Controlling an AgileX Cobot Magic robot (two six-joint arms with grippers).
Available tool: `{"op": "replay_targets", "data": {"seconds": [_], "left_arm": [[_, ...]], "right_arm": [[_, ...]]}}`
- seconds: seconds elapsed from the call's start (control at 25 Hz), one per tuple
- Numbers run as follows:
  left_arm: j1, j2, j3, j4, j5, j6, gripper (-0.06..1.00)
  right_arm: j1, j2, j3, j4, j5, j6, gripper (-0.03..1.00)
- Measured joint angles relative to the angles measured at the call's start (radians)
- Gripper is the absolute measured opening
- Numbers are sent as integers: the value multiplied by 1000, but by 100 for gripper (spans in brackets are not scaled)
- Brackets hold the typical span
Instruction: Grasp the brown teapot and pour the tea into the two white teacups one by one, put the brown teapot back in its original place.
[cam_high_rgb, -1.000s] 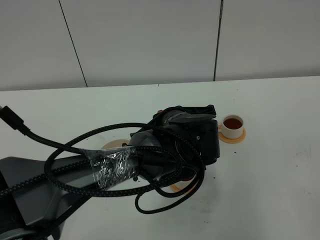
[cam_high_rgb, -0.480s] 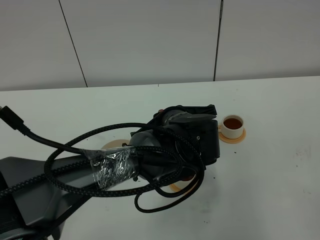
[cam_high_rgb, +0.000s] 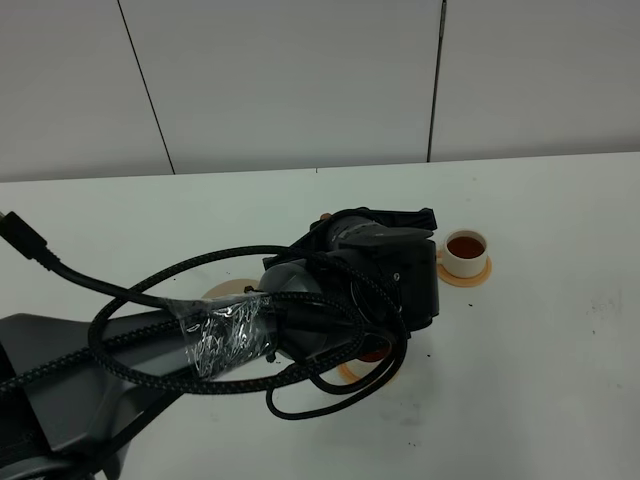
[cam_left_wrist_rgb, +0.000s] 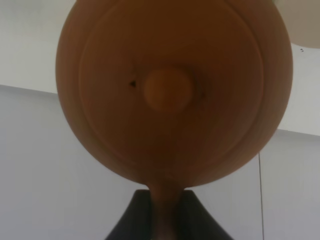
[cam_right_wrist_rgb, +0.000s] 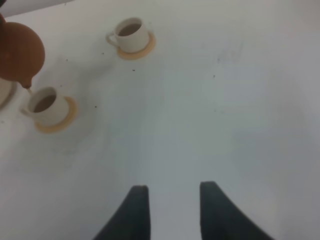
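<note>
The brown teapot (cam_left_wrist_rgb: 170, 90) fills the left wrist view, lid and knob facing the camera. My left gripper (cam_left_wrist_rgb: 167, 205) is shut on its handle. In the right wrist view the teapot (cam_right_wrist_rgb: 17, 52) hangs tilted, its spout just above one white teacup (cam_right_wrist_rgb: 47, 105) that holds tea. The other white teacup (cam_right_wrist_rgb: 131, 34), also holding tea, stands farther off on its coaster. In the high view my left arm (cam_high_rgb: 350, 290) hides the teapot and most of the near cup; the far teacup (cam_high_rgb: 466, 250) is at its right. My right gripper (cam_right_wrist_rgb: 172, 205) is open over bare table.
The beige saucer (cam_high_rgb: 220, 292) peeks out left of my left arm, and its edge (cam_right_wrist_rgb: 4, 92) shows beneath the teapot. Each cup sits on an orange coaster (cam_high_rgb: 350, 374). Black cables (cam_high_rgb: 130, 300) loop around the left arm. A white wall backs the table.
My left wrist has shifted very slightly with the teapot; otherwise nothing has visibly moved.
</note>
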Motion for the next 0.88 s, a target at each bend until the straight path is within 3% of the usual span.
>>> {"op": "replay_targets", "data": {"seconds": [0.88], "left_arm": [[0,0,0,5,-40,0,17]], "right_arm": [[0,0,0,0,0,0,24]]}}
